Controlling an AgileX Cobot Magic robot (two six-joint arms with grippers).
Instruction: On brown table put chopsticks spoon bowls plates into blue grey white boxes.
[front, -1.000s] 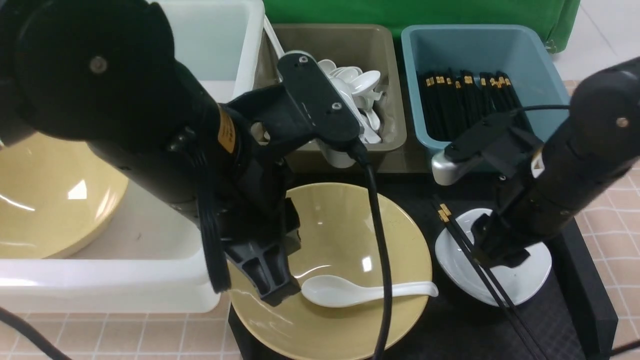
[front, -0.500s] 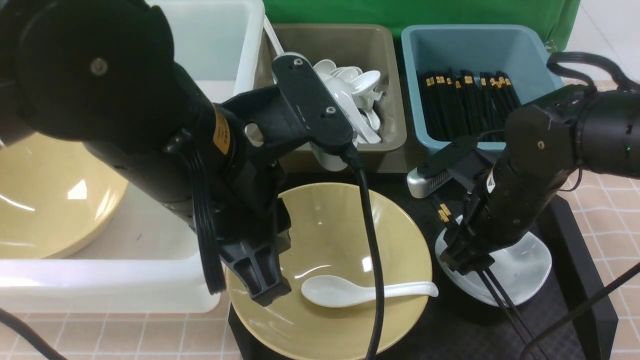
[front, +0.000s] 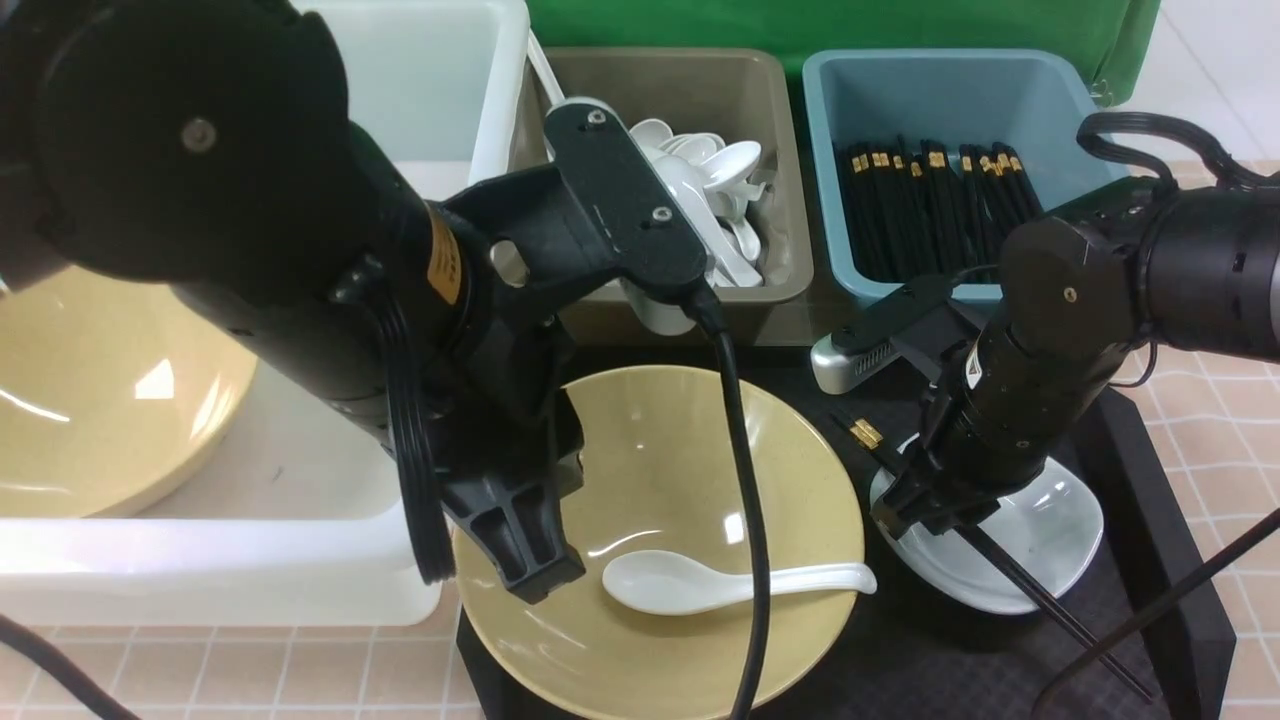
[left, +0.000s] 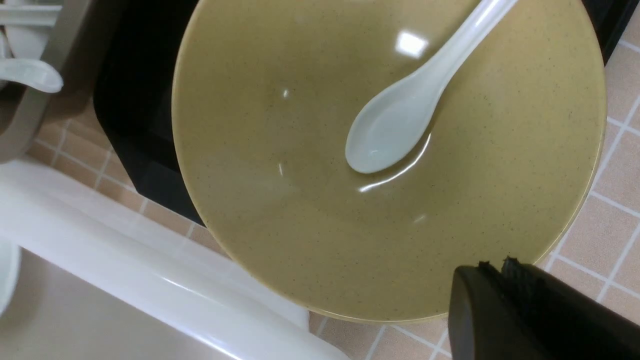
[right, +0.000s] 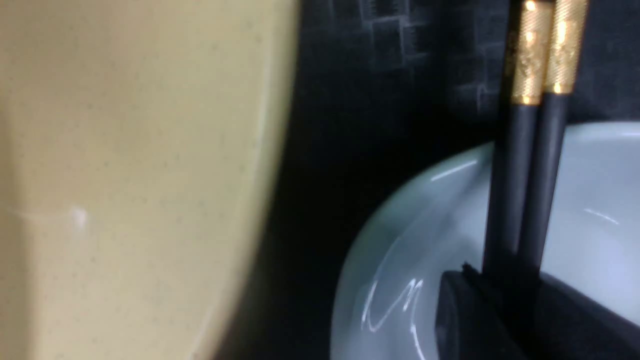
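Two arms over the worktop (front: 1220, 440) here. Found the right fingers (front: 905, 515) clamped down on the chopsticks (front: 1040, 600), pair side by side, gold bands poking out far-left of the grip, thin ends trailing near-right. Saw them crossing over the white plate (front: 1050, 530) on the right of the black tray (front: 900, 650); couldn't tell whether touching it or not. Spotted the left fingers (front: 530, 570) pressed fully together, holding nothing, hanging over the near-left rim of the yellow bowl (front: 660, 470) on the left of the same tray. Noticed the spoon (front: 700, 582) lying in that bowl, scoop left, handle out over the right rim. Counted three boxes along the far side: white box (front: 420, 80) at left with a second bowl (front: 90, 400) inside, grey box (front: 690, 90) in the middle holding a pile of spoons (front: 730, 170), blue box (front: 960, 90) at right with a row of black sticks (front: 930, 200).
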